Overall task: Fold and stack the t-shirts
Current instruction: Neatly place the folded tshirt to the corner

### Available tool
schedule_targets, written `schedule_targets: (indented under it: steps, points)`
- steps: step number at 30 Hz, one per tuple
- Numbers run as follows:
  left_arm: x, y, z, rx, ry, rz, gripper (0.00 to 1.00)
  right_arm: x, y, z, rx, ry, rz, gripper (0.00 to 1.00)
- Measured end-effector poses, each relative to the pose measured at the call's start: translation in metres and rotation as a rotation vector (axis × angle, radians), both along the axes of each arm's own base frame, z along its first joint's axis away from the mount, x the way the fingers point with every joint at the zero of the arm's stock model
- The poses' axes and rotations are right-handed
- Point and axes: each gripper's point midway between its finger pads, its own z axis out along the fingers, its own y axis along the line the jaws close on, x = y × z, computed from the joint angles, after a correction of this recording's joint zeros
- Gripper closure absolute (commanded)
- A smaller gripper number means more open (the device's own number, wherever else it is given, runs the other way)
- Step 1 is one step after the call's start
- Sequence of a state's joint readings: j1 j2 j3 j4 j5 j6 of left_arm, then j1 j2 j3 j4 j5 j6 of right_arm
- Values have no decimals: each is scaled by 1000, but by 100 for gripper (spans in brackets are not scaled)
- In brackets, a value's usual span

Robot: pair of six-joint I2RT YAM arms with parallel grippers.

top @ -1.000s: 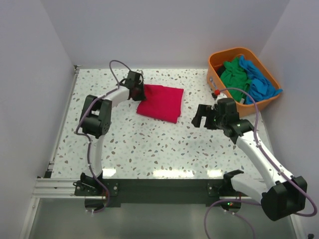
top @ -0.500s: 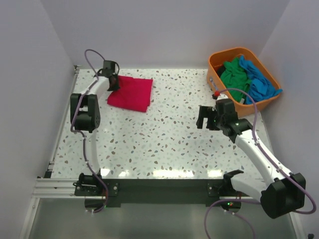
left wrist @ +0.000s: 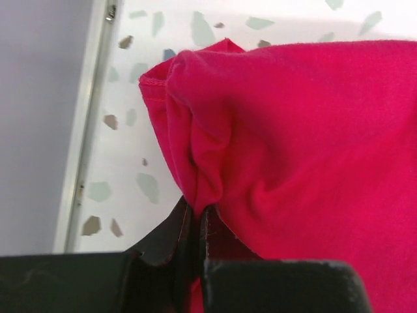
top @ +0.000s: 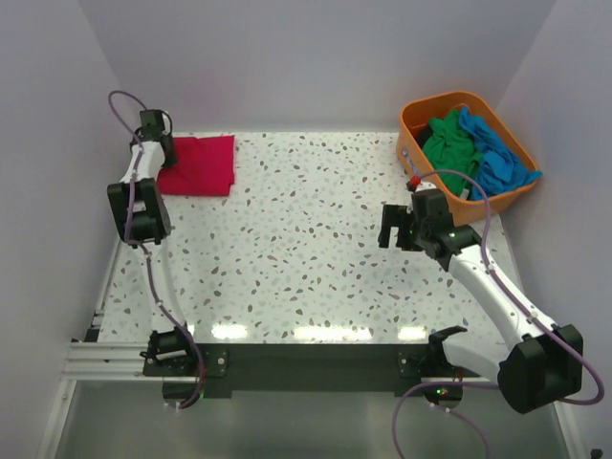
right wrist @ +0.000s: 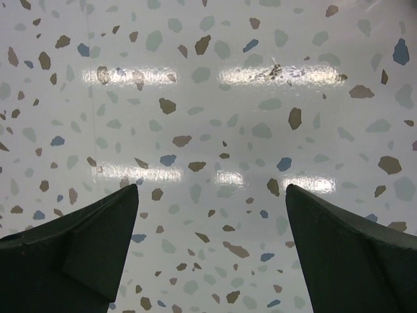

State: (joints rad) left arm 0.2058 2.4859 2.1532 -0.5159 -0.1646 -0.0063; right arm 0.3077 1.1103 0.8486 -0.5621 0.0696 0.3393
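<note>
Bright, even overhead light with soft shadows.
White glare strips streak the counter along its near edge and in the right wrist view; the left pincer is blurred, close to the lens.

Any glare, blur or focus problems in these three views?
Top external: sharp, evenly lit, with a row of glare patches on the speckled white table near the arm bases. Right wrist: two rows of bright reflections wash out the speckles; the fingers of the open right gripper are dark, with little detail. Left wrist: crimson red cloth t-shirt sharp, left gripper nearly black.
</note>
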Motion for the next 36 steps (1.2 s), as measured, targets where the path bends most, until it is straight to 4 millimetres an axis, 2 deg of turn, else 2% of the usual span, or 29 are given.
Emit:
schedule_targets:
  steps: [1, 2, 5, 6, 11, 14, 16, 19, 21, 23, 24, 25, 26, 27, 28, 29, 31, 34, 36]
  points:
    - [0, 5, 2, 5, -5, 4, 100, 0, 0, 0, 0, 0, -1, 1]
    - [1, 10, 4, 11, -9, 8, 86, 0, 0, 0, 0, 3, -2, 1]
    - [1, 25, 13, 47, -18, 26, 24, -1, -1, 0, -4, 10, -9, 1]
    - [2, 30, 18, 60, -25, 39, 0, -1, -2, 1, -8, 9, -13, 1]
    - [4, 48, 41, 83, -74, 107, 0, 2, -3, 7, -5, -5, -27, 1]
    - [-2, 42, 59, 40, -95, 135, 0, 4, -2, 12, 0, -14, -30, 1]
    - [-7, 29, 84, -21, -138, 138, 0, 3, -3, 15, 3, -19, -36, 1]
    - [-30, -2, 138, -106, -217, 129, 0, -1, -5, 19, 8, -23, -50, 1]
    - [-56, -31, 174, -126, -276, 135, 0, -4, -7, 25, 13, -39, -65, 1]
    - [-92, -85, 207, -168, -339, 97, 0, -6, -8, 33, 26, -65, -70, 1]
    - [-109, -118, 217, -194, -381, 56, 0, -7, -8, 36, 32, -77, -72, 1]
    - [-132, -138, 220, -225, -403, 38, 0, -8, -9, 40, 39, -91, -74, 1]
    - [-150, -180, 219, -256, -421, -38, 0, -9, -9, 44, 43, -107, -76, 1]
    - [-177, -211, 210, -292, -404, -95, 0, -11, -10, 48, 46, -121, -78, 1]
    - [-202, -234, 200, -317, -380, -129, 0, -12, -11, 51, 49, -134, -79, 1]
    - [-224, -248, 186, -331, -344, -145, 0, -13, -12, 55, 53, -150, -80, 1]
    - [-255, -252, 157, -330, -281, -108, 0, -18, -15, 57, 56, -172, -86, 1]
    - [-299, -242, 111, -310, -184, -38, 0, -29, -18, 52, 65, -190, -90, 1]
    - [-326, -234, 88, -293, -126, -11, 0, -36, -21, 44, 68, -186, -96, 1]
